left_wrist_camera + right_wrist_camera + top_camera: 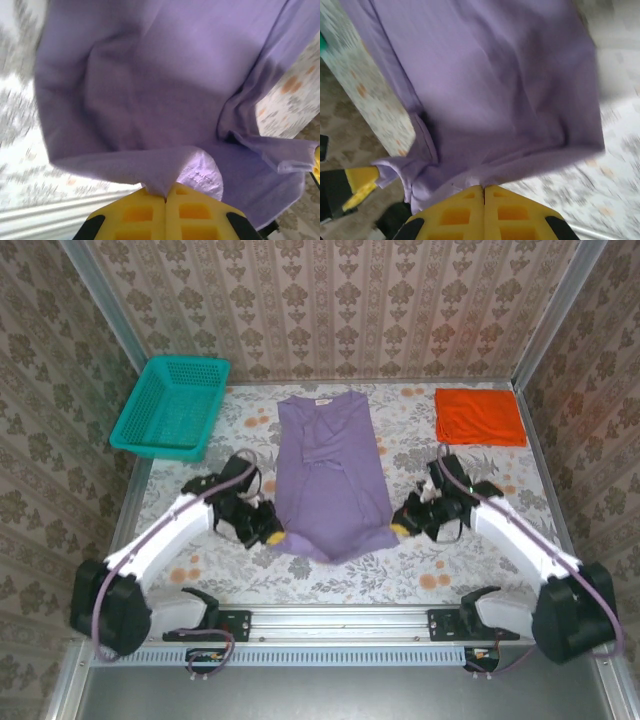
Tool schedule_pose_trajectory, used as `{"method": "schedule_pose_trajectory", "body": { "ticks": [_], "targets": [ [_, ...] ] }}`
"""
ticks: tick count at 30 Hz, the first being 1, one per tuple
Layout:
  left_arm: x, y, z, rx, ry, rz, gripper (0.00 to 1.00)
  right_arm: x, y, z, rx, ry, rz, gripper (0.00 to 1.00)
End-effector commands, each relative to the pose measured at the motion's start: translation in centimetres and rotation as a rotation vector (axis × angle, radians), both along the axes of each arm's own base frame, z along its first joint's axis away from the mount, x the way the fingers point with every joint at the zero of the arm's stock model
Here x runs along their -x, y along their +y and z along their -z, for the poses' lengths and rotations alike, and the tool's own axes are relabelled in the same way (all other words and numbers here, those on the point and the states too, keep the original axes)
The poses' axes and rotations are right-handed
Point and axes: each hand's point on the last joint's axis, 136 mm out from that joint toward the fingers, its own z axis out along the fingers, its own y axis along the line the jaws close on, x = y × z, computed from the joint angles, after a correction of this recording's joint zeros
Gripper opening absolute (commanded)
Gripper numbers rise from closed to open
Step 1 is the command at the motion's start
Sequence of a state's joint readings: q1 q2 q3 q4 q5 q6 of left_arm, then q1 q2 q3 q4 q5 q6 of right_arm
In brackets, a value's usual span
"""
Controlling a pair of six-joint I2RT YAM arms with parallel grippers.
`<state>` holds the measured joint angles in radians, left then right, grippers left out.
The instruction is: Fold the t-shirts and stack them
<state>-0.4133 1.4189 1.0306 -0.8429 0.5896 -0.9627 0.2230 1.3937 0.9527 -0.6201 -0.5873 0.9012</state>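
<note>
Top external view: the lavender t-shirt (330, 475) is laid on the table (420, 570) with its hem end held up in the air, midway between the 2 arms. Its long axis runs straight away from the bases, with the collar at the far end and the hem at the near end. The left gripper (272, 537) is placed at the near-left hem corner and the right gripper (400, 528) at the near-right one, so the whole body of the shirt lies beyond both tools.

In each wrist view the yellow jaws are seen pressed together, with a fold of lavender cloth pinched between them. Both tools are therefore clenched on the hem, 1 corner each.

The orange t-shirt (479, 417) is seen as a folded rectangle at the far right of the table, well apart from the lavender one and nearer the right arm. A teal basket (170, 405) is set at the far left.

The coming move is judged to be a fold along the long axis: the 2 corners would be carried together away from the bases toward the collar. Equal travel of both arms would be needed, or the fold would be skewed.
</note>
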Motion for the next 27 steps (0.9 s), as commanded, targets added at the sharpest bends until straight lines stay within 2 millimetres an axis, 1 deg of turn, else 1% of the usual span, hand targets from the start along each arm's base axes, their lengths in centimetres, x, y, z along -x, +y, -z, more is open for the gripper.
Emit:
{"method": "schedule_pose_trajectory", "body": {
  "ticks": [1,4,5,7,10,14,16,21,22,23,24,26,27],
  "targets": [
    [-3.9,-0.8,-0.6,0.032,-0.033,0.059,0.0,-5.4,-0.7,0.1,0.028,-0.036,0.048,0.0],
    [-7.6,-0.3,-0.4,0.004,-0.046,0.029,0.0,-8.8,-1.0,1.1,0.047,-0.002,0.044,0.0],
    [-8.8,-0.1,-0.6,0.004,-0.062,0.017,0.0,-9.6,-1.2,1.4,0.055,0.002,0.045,0.0],
    [-11.0,0.4,0.1,-0.002,-0.059,-0.007,0.0,-11.4,-1.4,2.2,0.059,0.019,0.055,0.0],
    [-13.7,0.3,1.0,0.024,-0.04,-0.015,0.0,-13.6,-1.4,3.3,0.053,0.046,0.059,0.0],
    [-15.6,0.8,2.5,-0.006,-0.017,-0.023,0.01,-15.4,-1.4,4.8,0.06,0.08,0.053,0.0],
    [-16.1,1.1,3.4,-0.008,0.006,-0.036,0.02,-16.1,-1.4,5.6,0.066,0.099,0.051,0.0],
    [-16.8,1.5,5.0,-0.017,0.032,-0.045,0.13,-16.9,-1.6,7.1,0.088,0.14,0.044,0.0],
    [-17.0,1.7,5.2,-0.02,0.038,-0.05,0.16,-16.9,-1.6,7.4,0.088,0.152,0.047,0.0],
    [-17.3,2.0,5.2,-0.027,0.034,-0.057,0.17,-17.0,-1.8,7.5,0.092,0.162,0.052,0.04],
    [-17.6,2.5,5.2,-0.04,0.027,-0.069,0.18,-17.2,-2.1,7.5,0.097,0.164,0.058,0.04],
    [-18.5,3.2,4.6,-0.049,0.0,-0.097,0.21,-17.7,-2.6,7.2,0.105,0.154,0.073,0.05],
    [-19.1,3.3,4.2,-0.043,-0.022,-0.109,0.21,-17.9,-2.9,7.0,0.105,0.15,0.087,0.09]
  ]
}}
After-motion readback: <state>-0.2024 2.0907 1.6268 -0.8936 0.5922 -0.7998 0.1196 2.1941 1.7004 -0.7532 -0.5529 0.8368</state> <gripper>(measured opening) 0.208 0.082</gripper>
